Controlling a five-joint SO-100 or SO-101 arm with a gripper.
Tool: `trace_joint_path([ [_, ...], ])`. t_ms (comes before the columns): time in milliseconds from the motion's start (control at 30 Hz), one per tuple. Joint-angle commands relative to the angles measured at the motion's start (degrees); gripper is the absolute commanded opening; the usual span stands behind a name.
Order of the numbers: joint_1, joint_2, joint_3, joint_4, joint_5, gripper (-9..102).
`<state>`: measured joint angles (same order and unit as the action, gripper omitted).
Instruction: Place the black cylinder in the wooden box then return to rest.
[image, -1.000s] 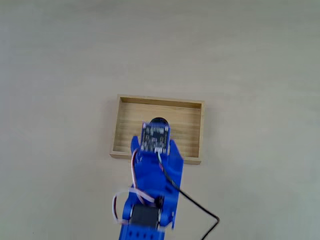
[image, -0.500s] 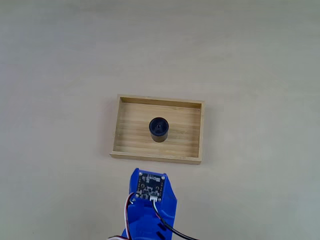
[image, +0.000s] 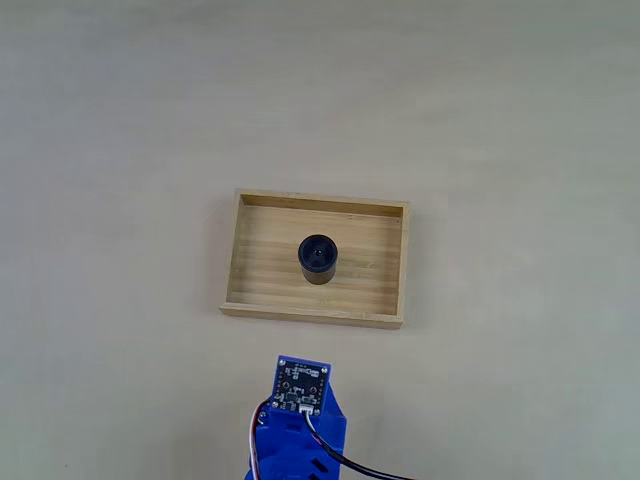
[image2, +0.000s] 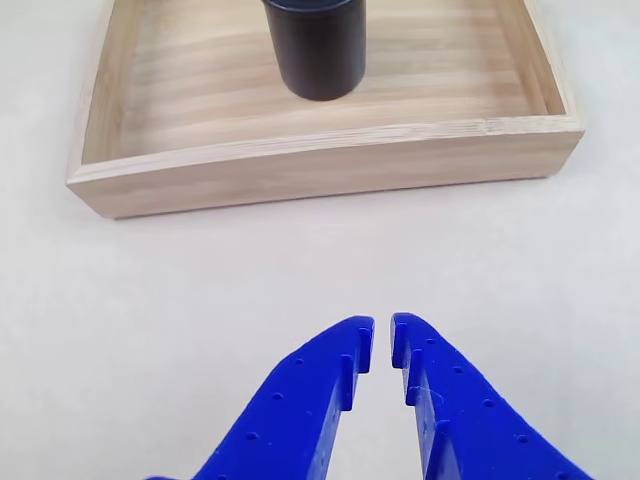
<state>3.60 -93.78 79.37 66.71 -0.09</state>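
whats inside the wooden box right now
The shallow light wooden box holds one short matte black cylinder, standing upright near the middle of its striped floor. The floor directly beneath the cylinder is covered.

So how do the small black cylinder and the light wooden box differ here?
The matte black cylinder is small, round and dark; the shallow light wooden box is rectangular, pale with striped grain, and far larger. The cylinder stands upright inside the box, near the middle of its floor, while the box lies flat on the table. Neither is touched by the hand.
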Motion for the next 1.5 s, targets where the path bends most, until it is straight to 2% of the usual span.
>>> trace_joint_path([
  [0,-1.1,-1.8,0.8,0.3,-0.8,0],
  [867,-1.4,-5.0,12.8,11.2,-1.8,-1],
  [1133,-1.9,-5.1,12.8,11.3,-6.0,0],
  [1467,-1.8,-5.1,12.8,11.3,-6.0,0],
])
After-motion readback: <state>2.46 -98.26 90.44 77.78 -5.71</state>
